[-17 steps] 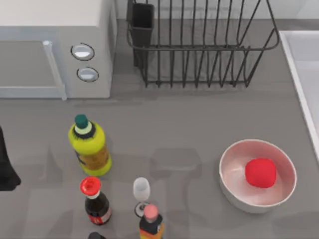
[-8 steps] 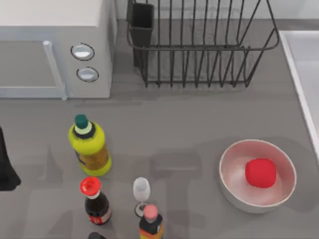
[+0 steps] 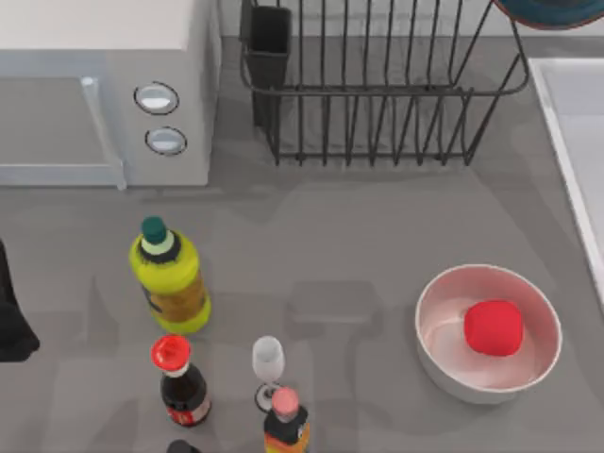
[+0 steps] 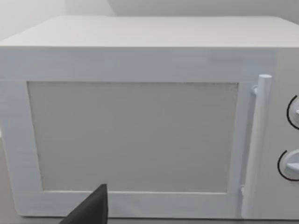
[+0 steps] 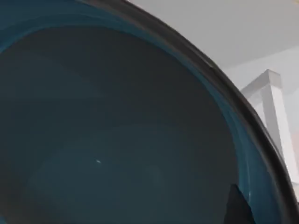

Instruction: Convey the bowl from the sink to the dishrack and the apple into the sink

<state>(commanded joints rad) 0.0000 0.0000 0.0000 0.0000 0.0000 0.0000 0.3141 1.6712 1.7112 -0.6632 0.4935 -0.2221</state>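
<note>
Teal bowl (image 3: pixel 552 11) at far right edge, above dishrack (image 3: pixel 377 85) right end. Apple (image 3: pixel 494 327) in white bowl (image 3: pixel 444 363), near right. Sink (image 3: pixel 576 142) right. Left arm (image 3: pixel 11 311) parked left; finger states indeterminate.

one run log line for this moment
bowl: top edge, by dishrack | apple: in white bowl | left arm: parked at left edge

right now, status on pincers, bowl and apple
Bowl at top view's upper edge, beside dishrack right end. Apple sits in white bowl. Left arm parked facing microwave.
</note>
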